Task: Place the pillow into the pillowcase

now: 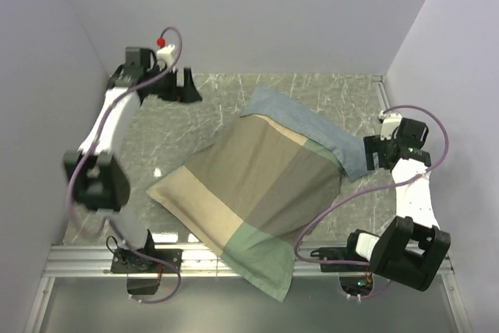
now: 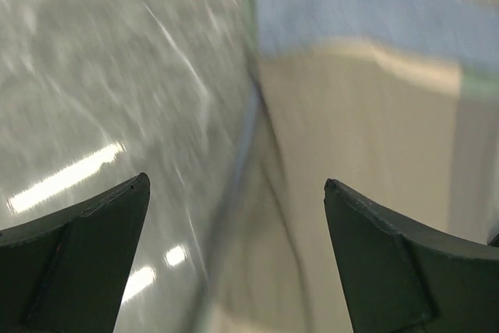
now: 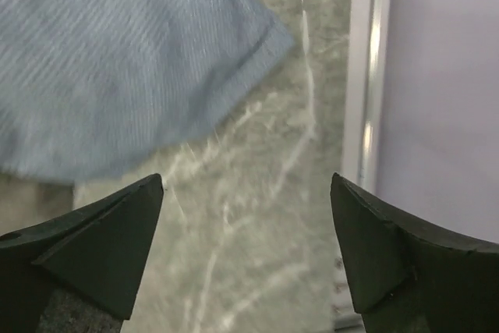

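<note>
Presently, items listed from the near edge outward:

- Pillowcase (image 1: 257,193): lies skewed on the counter (image 1: 179,130), with one green corner pointing at the near edge between the two arm bases. The beige, brown and green blocks face up.
- Pillow: no cream foam shows in any view. The pillowcase looks plump, so the pillow is judged to be inside already.
- Long axis: from above the pillowcase reads almost as broad as long. The best guess is that it runs from the near left up to the far right, ending at the blue-grey band.
- Blue-grey band (image 1: 312,134): forms the far right edge of the pillowcase, slanting from far centre down toward the right side.
- Right pincer (image 1: 368,154): fingers spread wide with nothing between them. It sits just beside the right end of the band, and its wrist view (image 3: 247,181) shows the band's corner up and to the left over bare counter.
- Left pincer (image 1: 187,87): farthest back on the left, fingers also spread wide and holding nothing (image 2: 235,182). Bare counter separates it from the far corner of the pillowcase.
- Judgement: the right arm is the nearer one for any work at the band.
</note>
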You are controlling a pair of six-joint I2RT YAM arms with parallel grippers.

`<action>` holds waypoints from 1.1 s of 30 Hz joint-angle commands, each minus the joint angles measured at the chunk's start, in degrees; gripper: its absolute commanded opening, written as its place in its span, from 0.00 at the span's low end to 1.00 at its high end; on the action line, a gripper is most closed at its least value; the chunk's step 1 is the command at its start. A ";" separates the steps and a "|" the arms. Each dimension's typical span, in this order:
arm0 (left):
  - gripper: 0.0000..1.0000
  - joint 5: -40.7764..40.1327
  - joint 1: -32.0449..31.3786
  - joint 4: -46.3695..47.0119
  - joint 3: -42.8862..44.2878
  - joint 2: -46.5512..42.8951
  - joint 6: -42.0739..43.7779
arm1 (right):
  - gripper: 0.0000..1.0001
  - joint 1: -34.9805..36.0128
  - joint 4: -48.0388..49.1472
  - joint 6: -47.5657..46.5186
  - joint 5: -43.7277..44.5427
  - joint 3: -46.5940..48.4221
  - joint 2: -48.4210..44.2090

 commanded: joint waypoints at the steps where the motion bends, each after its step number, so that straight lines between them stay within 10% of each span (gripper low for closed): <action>1: 0.99 1.45 -2.37 -12.81 -14.63 -14.83 13.69 | 0.96 0.44 -7.99 -6.78 -0.25 10.20 -4.53; 13: 0.88 -12.17 -14.59 -16.96 -35.14 -15.39 17.93 | 1.00 8.88 -27.79 -13.30 -20.29 19.90 -4.80; 14: 0.81 -13.66 -14.77 -16.44 -35.23 -14.77 17.58 | 1.00 9.06 -27.70 -12.86 -20.38 19.90 -4.63; 18: 0.00 -25.14 -13.64 -13.02 -31.90 -8.72 18.09 | 1.00 9.15 -30.24 -13.73 -21.08 20.61 -3.92; 21: 0.00 -32.18 -8.38 -10.03 -18.43 -0.75 24.21 | 1.00 9.49 -33.06 -15.13 -22.92 21.31 -3.31; 23: 0.00 -33.45 -4.86 -8.26 -8.92 4.46 26.79 | 1.00 10.55 -33.68 -14.88 -23.98 21.40 -2.70; 26: 0.53 -23.64 1.65 -15.26 14.37 14.38 26.89 | 1.00 13.27 -31.31 -10.49 -23.64 21.40 -2.51; 27: 0.85 -20.13 2.01 -18.42 22.60 15.02 26.45 | 1.00 14.06 -29.91 -8.65 -23.29 21.40 -2.69; 33: 0.99 -5.94 -1.22 -11.79 4.30 -0.31 22.41 | 0.89 28.20 -12.60 12.00 -11.98 20.52 -1.82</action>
